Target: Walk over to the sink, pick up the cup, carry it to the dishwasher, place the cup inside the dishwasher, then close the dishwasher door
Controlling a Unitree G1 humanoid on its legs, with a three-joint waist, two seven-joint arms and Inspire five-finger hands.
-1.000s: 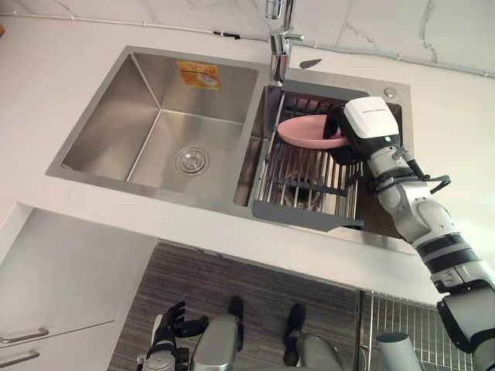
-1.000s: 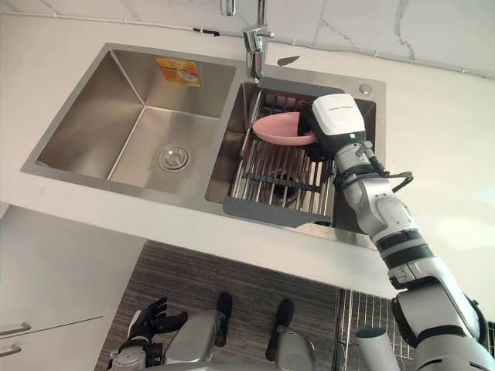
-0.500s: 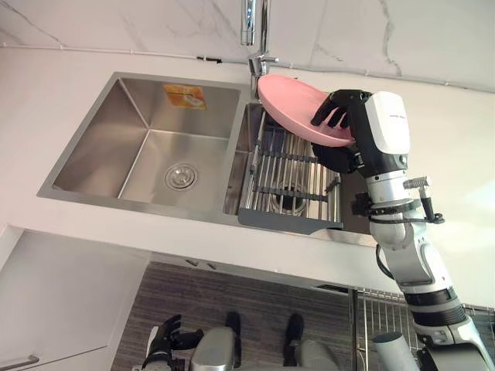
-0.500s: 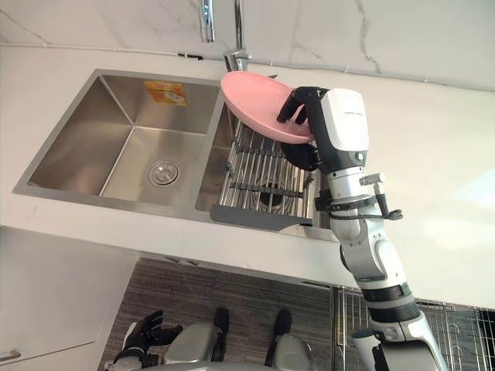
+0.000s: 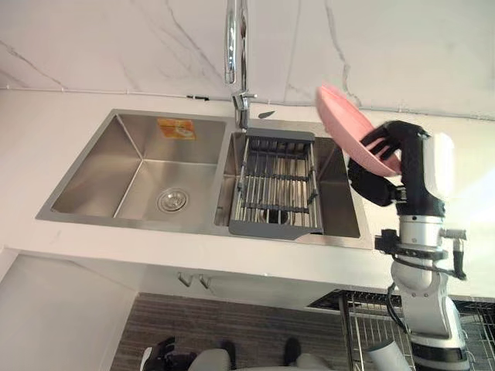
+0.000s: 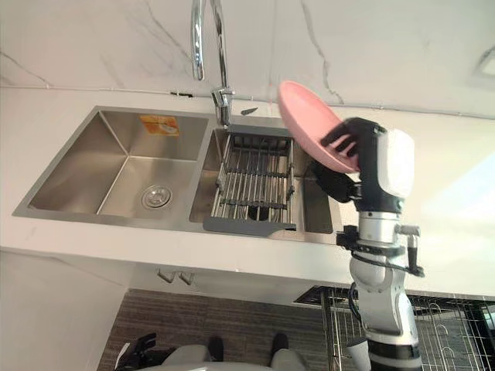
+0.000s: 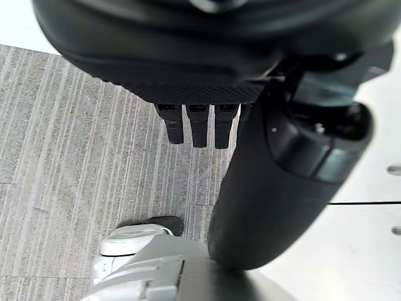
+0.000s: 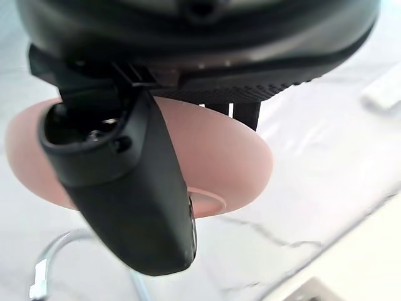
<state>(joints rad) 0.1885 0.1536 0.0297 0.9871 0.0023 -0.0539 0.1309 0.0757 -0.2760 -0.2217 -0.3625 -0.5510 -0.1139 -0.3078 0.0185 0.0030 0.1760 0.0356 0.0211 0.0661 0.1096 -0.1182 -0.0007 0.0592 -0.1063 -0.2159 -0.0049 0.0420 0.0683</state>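
Note:
A cup is visible in the dishwasher rack; what I hold is a pink plate (image 5: 349, 128). My right hand (image 5: 374, 182) is shut on it, fingers curled over its rim and thumb (image 8: 125, 182) under it. The plate (image 6: 308, 125) is tilted, lifted well above the counter, over the right end of the sink's right basin. In the right wrist view the plate (image 8: 241, 157) shows past the thumb against the marble wall. My left hand (image 5: 158, 355) hangs low beside my body with its fingers (image 7: 197, 128) relaxed and holding nothing.
A grey dish rack (image 5: 274, 185) spans the right basin. The left basin (image 5: 139, 182) has a drain and a sticker. A tall faucet (image 5: 236, 54) stands behind the divider. A wire dishwasher rack (image 5: 371, 317) shows below the counter at the lower right.
My right hand has lifted the pink plate out of the dish rack, up and to the right. The camera has also shifted, so the whole scene sits differently.

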